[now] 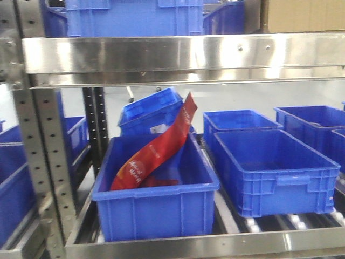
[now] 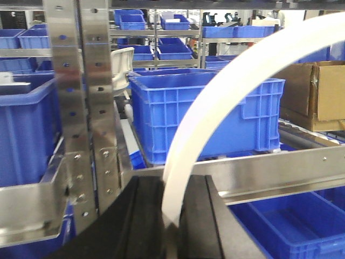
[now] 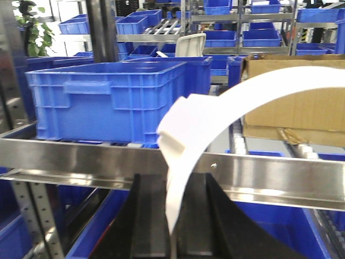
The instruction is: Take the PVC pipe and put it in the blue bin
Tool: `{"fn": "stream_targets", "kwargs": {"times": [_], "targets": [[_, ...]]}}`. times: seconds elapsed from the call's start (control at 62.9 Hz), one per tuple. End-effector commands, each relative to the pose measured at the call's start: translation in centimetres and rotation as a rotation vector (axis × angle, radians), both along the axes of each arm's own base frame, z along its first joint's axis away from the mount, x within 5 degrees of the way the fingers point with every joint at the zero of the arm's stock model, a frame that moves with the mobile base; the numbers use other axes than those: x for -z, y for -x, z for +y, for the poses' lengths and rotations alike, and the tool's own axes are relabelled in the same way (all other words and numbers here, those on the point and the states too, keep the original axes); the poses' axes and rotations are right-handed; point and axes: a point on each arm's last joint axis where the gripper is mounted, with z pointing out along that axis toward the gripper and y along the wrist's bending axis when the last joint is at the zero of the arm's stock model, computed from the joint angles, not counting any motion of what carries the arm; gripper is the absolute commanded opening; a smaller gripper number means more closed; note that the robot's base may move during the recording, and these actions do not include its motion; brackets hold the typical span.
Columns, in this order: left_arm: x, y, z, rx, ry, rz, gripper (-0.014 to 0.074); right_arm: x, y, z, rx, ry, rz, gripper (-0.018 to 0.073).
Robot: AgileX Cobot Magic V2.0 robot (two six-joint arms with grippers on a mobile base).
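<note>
Grab looks done, drop not yet. Left pincer (image 2: 171,189) is closed narrow on the PVC pipe (image 2: 232,86). The white end sits pinched between the two black fingers (image 2: 145,216), and nothing has gone into a bin. The right pincer (image 3: 173,189) is clamped the same way on white pipe (image 3: 269,89), with a stepped fitting (image 3: 180,127) just above its jaws. I cannot tell whether both hold one length or two separate pieces. In each wrist view the pipe has no straight long axis. It rises out of the jaws near vertical, then bows over in a broad arc up and to the right of the pincer and runs out of frame there, so the free end is unseen. The steel shelf rail (image 2: 280,167) crosses just behind and to the right of the left jaws. Below and to the right of them an open blue bin (image 2: 302,226) shows. The front camera shows neither arms nor pipe, only the upper shelf with a blue bin and a cardboard box, and the lower shelf with an empty bin (image 1: 285,189) beside one holding a red packet (image 1: 156,151). My read is that what's left is the carry over the rail, lining the curve up over the chosen bin, and the release.
</note>
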Motion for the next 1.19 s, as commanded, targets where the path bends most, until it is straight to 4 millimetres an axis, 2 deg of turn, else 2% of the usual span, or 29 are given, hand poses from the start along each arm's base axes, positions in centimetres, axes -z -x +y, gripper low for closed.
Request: {"fn": "stream_targets", "kwargs": {"times": [0.0,1.177], "targets": [[-0.26,0.02,-0.01,0.002,0.007,-0.028,-0.0111,-0.14,0.03,0.0,-0.001,0.008,-0.025,-0.0168],[-0.26,0.02,-0.01,0.002,0.007,-0.028,-0.0111,-0.14,0.03,0.0,-0.001,0.008,-0.025,-0.0168]]}}
